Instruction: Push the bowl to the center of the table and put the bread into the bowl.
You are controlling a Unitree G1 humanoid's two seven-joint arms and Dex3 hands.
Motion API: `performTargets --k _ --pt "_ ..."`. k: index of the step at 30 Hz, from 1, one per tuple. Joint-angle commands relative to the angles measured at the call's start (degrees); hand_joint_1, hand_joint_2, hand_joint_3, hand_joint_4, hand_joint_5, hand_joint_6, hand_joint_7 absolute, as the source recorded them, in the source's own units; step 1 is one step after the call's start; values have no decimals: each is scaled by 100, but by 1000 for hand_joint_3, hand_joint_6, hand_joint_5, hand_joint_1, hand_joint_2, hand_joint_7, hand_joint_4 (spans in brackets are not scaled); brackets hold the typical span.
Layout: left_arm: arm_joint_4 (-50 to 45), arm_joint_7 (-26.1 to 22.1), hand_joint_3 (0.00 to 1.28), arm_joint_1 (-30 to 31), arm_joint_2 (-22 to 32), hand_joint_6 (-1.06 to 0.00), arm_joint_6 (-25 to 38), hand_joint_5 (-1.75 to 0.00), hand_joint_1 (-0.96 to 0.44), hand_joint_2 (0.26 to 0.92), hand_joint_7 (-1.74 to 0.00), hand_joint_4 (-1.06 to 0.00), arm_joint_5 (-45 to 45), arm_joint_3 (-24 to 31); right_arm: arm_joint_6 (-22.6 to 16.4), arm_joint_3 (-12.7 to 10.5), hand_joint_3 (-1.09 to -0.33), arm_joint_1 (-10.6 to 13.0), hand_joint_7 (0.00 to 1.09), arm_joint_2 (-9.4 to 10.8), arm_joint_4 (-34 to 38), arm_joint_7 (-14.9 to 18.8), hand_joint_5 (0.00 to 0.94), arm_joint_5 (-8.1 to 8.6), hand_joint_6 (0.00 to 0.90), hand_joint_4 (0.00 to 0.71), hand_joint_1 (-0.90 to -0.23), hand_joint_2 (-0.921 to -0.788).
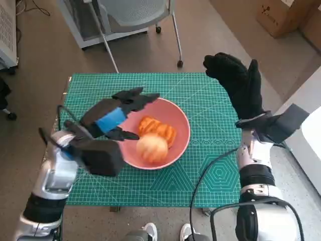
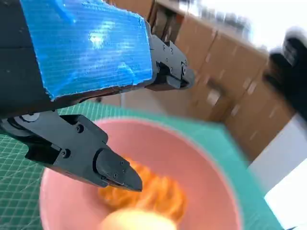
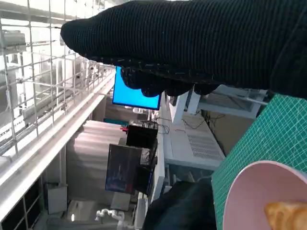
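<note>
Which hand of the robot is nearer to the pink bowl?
Left. The left hand hovers at the round pink bowl, over its rim; the right hand is raised off to the side, clear of it.

My left hand (image 1: pixel 116 118) raised, blue-taped back up, black fingers (image 2: pixel 112 170) spread, reaching forward and right, nothing held. Left forearm angles up from lower left, wrist bent inward. My right hand (image 1: pixel 237 84) lifted high at far right, glove upright, fingers (image 3: pixel 158 86) loosely extended, holding nothing. Right forearm near vertical, cable looping beside it.
</note>
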Motion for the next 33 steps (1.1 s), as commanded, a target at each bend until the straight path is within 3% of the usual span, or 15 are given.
performTargets --k 1,8,14,23,33 --pt "-281 201 9 308 -139 -334 -227 -13 -385 839 -19 -181 -792 587 53 55 -653 130 3 12 -80 0 2 -18 373 229 -662 -921" --pt "-936 404 53 906 -606 -308 145 -7 -506 906 -6 -180 -2278 1442 64 88 -654 164 3 11 -289 64 1 41 375 229 -660 -921" --pt "-1340 608 140 1174 -812 -291 572 -2 -570 919 -1 -172 -3092 1841 94 97 -650 168 4 31 -437 99 1 76 376 227 -661 -921" --pt "-1517 724 247 1524 -820 -295 665 0 -648 921 -6 -158 -3202 1886 123 178 -643 98 2 109 -592 132 0 139 374 227 -663 -921" --pt "-1522 754 290 1566 -864 -274 653 0 -631 921 0 -133 -3236 1796 74 292 -652 104 0 114 -698 120 0 132 349 227 -673 -921"
